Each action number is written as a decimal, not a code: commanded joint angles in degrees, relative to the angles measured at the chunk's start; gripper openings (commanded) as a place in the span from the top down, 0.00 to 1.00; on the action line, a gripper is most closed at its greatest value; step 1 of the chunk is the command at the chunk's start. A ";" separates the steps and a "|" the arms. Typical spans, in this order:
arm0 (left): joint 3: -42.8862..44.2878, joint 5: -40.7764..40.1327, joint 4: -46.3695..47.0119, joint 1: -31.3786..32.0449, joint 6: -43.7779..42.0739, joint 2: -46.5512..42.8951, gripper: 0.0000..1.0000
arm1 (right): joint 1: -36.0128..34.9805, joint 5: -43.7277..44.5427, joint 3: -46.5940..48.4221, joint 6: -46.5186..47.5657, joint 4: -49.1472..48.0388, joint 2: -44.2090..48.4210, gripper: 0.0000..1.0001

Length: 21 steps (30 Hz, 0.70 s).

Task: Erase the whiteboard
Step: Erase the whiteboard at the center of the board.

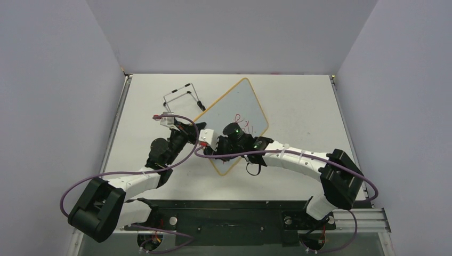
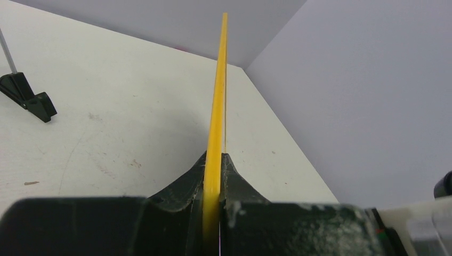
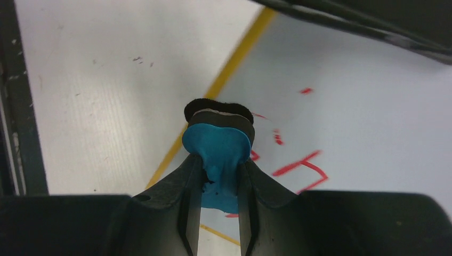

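The whiteboard [image 1: 232,104] is held slanted above the table by my left gripper, its white face edged in yellow, with red handwriting [image 1: 244,124] near its middle. My left gripper [image 1: 198,128] is shut on the board's left edge; in the left wrist view the yellow frame [image 2: 216,117] runs straight out from between the fingers of that gripper [image 2: 214,160]. My right gripper [image 3: 219,165] is shut on a blue eraser [image 3: 218,149], whose black felt pad [image 3: 218,109] rests against the board's face [image 3: 362,106] beside the red strokes [image 3: 298,168]. In the top view the right gripper [image 1: 217,145] is over the board's near-left part.
A thin grey wire stand [image 1: 181,96] sits on the table behind the left gripper; one of its feet [image 2: 26,96] shows in the left wrist view. Grey walls close the table on three sides. Purple cables loop beside both arms.
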<state>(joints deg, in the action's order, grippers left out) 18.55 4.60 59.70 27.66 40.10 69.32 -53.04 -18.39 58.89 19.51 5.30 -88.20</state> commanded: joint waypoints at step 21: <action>2.60 3.59 0.38 0.55 -1.24 0.02 1.00 | -2.76 4.58 4.54 3.20 2.01 0.38 1.00</action>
<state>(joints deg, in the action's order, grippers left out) 18.70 5.21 59.70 27.66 39.86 69.45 -51.88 -9.82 59.72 17.34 3.49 -87.26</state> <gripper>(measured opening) 0.027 0.211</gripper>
